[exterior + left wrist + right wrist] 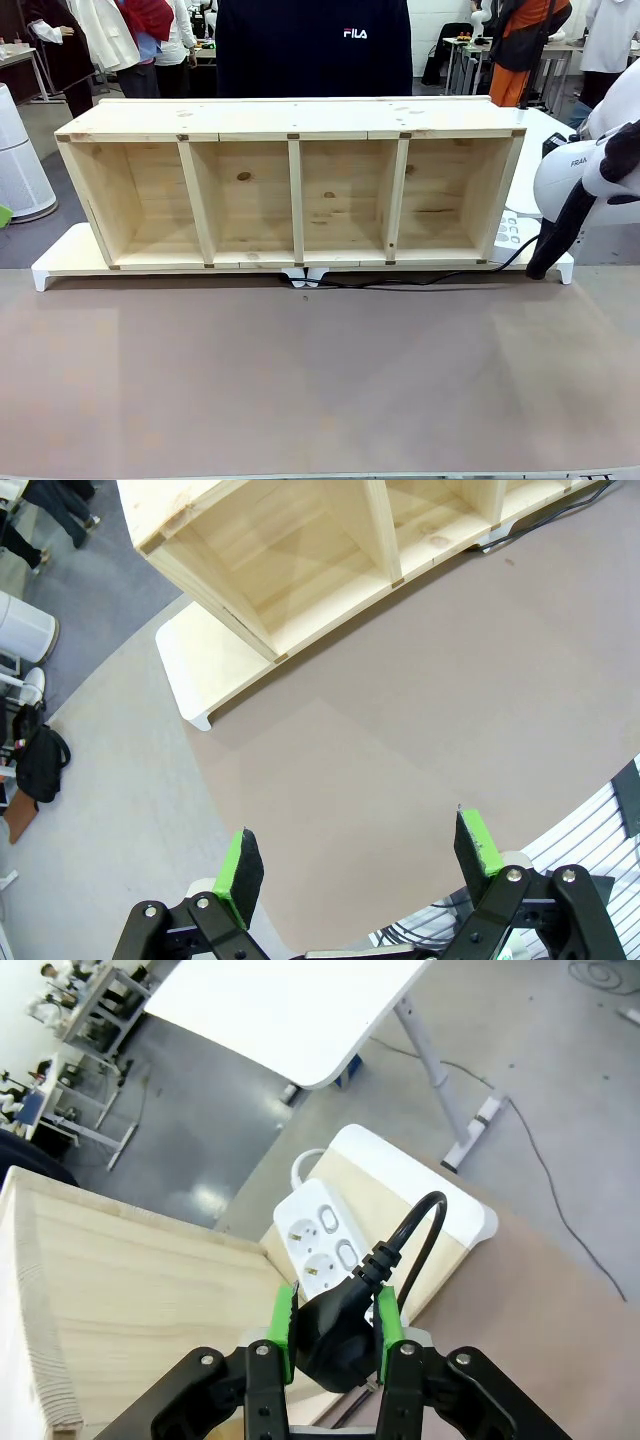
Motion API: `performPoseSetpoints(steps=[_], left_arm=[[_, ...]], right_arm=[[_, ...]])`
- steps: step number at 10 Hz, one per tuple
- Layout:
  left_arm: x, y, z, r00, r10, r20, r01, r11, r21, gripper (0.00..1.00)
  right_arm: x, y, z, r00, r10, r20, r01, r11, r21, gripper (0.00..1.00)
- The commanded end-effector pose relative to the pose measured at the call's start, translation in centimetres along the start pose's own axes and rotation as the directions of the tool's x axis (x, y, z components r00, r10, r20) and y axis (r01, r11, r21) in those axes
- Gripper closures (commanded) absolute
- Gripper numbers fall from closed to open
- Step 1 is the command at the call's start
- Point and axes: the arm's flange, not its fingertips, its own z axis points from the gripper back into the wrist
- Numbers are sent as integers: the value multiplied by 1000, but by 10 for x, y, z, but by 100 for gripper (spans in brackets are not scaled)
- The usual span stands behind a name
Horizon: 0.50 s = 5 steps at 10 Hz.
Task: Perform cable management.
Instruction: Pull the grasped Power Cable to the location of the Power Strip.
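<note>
1. My right claw is pinching the cable by its plug, near the white power strip.
2. The cord is lying on the table, along the wooden shelf's base.
3. My left claw is hanging spread above the table.

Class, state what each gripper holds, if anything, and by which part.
The right gripper grips the cable by its plug, pads on the plug's sides. The left gripper is open, holding nothing.

I'm seeing a grey glossy floor spreading beyond the brown matte worktop; a white rectangular table on slim legs is standing there, a white cylindrical air purifier sitting at left.
</note>
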Motion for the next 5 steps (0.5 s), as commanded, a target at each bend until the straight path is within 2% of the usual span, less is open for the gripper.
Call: performPoseSetpoints(steps=[1, 5], left_arm=[[2, 0, 0, 1000, 2, 12, -2, 1000, -3, 0], [2, 0, 0, 1000, 2, 12, -2, 1000, -3, 0]], right_arm=[[-5, -2, 1, 999, 19, 39, -20, 1000, 16, 61], [-13, 0, 5, 998, 48, 45, -50, 997, 58, 61]])
